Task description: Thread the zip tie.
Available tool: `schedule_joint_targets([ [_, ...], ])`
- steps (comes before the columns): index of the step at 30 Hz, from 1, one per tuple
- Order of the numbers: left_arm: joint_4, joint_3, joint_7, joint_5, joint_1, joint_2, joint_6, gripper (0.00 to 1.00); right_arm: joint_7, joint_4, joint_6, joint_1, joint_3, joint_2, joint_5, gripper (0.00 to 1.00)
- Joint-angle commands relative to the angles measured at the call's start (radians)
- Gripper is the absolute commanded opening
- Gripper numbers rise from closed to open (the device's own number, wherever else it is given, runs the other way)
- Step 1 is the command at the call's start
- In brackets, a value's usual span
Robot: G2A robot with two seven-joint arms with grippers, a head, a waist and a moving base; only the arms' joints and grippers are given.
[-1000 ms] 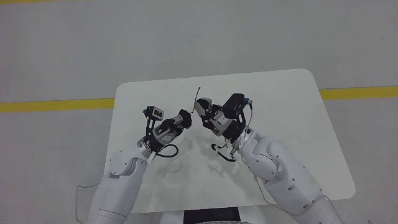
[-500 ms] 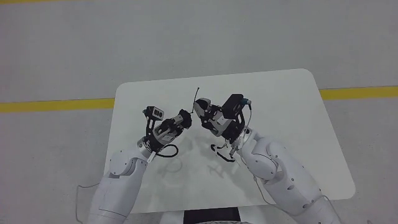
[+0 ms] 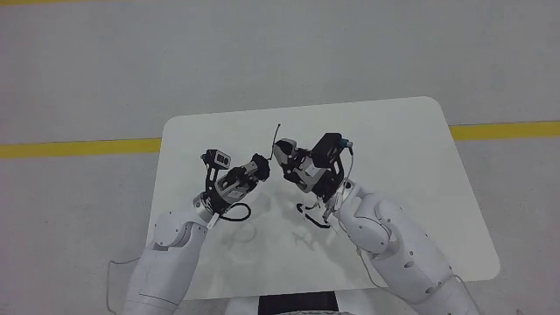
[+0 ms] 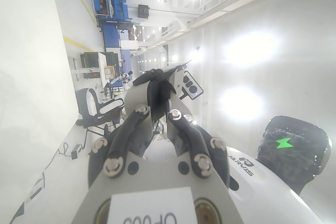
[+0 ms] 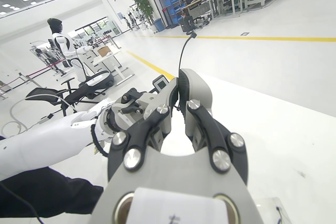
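Note:
A thin black zip tie [image 3: 278,131] stands up over the middle of the white table [image 3: 394,140]. In the right wrist view its strap [image 5: 182,51] rises from between the fingertips of my right gripper [image 5: 179,75] and ends in a small head at the top. My right gripper [image 3: 280,150] is shut on the strap. My left gripper [image 3: 260,164] is just beside it, the two tips almost touching. In the left wrist view my left gripper [image 4: 157,76] is shut, and a thin black end of the zip tie [image 4: 181,67] sticks out past my right gripper's pads.
Both arms hang above the table's near middle. Bare tabletop [image 5: 262,117] stretches on either side and toward the far edge. A yellow floor line [image 3: 79,148] runs beyond the table.

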Motion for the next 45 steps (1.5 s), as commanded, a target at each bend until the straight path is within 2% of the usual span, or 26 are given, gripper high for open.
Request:
schedule_joint_targets([
  [1,0.000,0.000,0.000,0.000,0.000,0.000,0.000,0.00,0.002,0.000,-0.001,-0.001,-0.001,0.000,0.000,0.00],
  [14,0.000,0.000,0.000,0.000,0.000,0.000,0.000,0.00,0.002,-0.002,0.007,0.000,0.001,-0.001,-0.001,0.00],
  [23,0.000,0.000,0.000,0.000,0.000,0.000,0.000,0.00,-0.022,-0.028,0.014,-0.010,0.029,0.001,0.002,0.00],
  [26,0.000,0.000,0.000,0.000,0.000,0.000,0.000,0.00,-0.040,-0.043,-0.002,-0.010,0.043,0.002,0.010,0.00],
  [37,0.000,0.000,0.000,0.000,0.000,0.000,0.000,0.00,-0.040,-0.043,-0.002,-0.010,0.043,0.002,0.010,0.00],
  [39,-0.002,-0.010,0.026,0.019,-0.004,0.000,0.000,0.00,-0.044,-0.052,-0.020,0.000,0.048,0.007,-0.088,0.00],
  [41,0.000,-0.028,0.007,0.048,0.001,-0.001,0.000,0.00,-0.071,-0.053,-0.037,-0.009,0.055,0.012,-0.186,0.00],
  [43,-0.009,-0.052,-0.024,0.126,0.007,-0.002,0.000,0.00,-0.098,-0.054,-0.035,-0.029,0.052,0.014,-0.208,0.00],
  [45,-0.015,-0.067,-0.034,0.117,0.024,-0.013,0.000,0.00,-0.114,-0.057,-0.033,-0.041,0.051,0.015,-0.238,0.00],
])
